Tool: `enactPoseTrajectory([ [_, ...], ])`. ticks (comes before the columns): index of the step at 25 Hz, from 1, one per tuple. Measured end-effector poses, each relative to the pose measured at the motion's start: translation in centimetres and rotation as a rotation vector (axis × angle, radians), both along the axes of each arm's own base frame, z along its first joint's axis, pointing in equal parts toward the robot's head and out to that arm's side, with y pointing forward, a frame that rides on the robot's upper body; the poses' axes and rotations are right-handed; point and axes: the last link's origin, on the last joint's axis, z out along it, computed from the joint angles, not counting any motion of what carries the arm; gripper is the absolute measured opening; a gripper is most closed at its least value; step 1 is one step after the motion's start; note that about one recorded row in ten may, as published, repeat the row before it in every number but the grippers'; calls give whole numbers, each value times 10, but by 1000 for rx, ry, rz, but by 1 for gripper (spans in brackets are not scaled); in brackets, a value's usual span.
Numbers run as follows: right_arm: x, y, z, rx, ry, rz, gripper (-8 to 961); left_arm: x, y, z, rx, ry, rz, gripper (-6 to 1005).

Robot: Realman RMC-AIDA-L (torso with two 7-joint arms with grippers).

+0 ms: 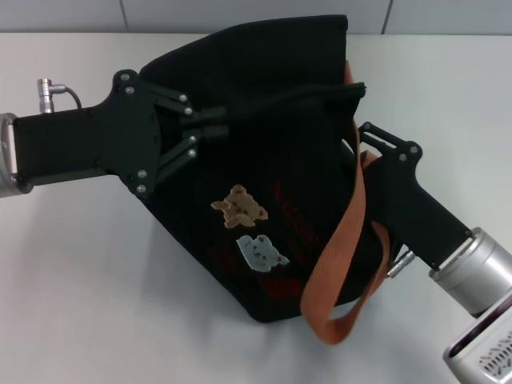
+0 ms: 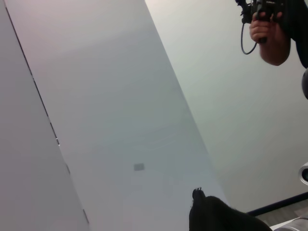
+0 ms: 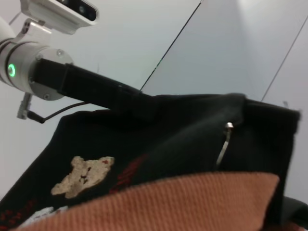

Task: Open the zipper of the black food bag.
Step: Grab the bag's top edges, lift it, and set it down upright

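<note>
The left gripper (image 1: 214, 130) reaches in from the left edge of the white table (image 1: 72, 288), its fingers pressed together on the upper fabric of the black food bag (image 1: 264, 160), which lies tilted at the table's middle with its bear patches (image 1: 240, 206) facing up. An orange-brown strap (image 1: 340, 248) loops over its right side. Beyond it the right gripper (image 1: 364, 140) meets the bag's right edge by the zipper (image 3: 222, 144); whether its fingers are spread or pressed together I cannot tell.

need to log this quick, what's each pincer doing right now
Left pincer: closed, pinching the top fabric of the black food bag.
Right pincer: at the bag's side by the orange strap; open or closed cannot be told.
</note>
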Motion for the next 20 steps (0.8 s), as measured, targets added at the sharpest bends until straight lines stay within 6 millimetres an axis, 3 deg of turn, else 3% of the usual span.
enactPoseTrajectory([
  [3,-4,3,-3,-4,-6,7,397,2,0,-3,-12,7,-10,70],
  [11,-11,9,3,89,40,-35,390,2,-1,-5,-21,11,-12,69],
  [20,-6,6,5,105,42,-58,390,-1,-3,-4,-17,8,-2,69],
])
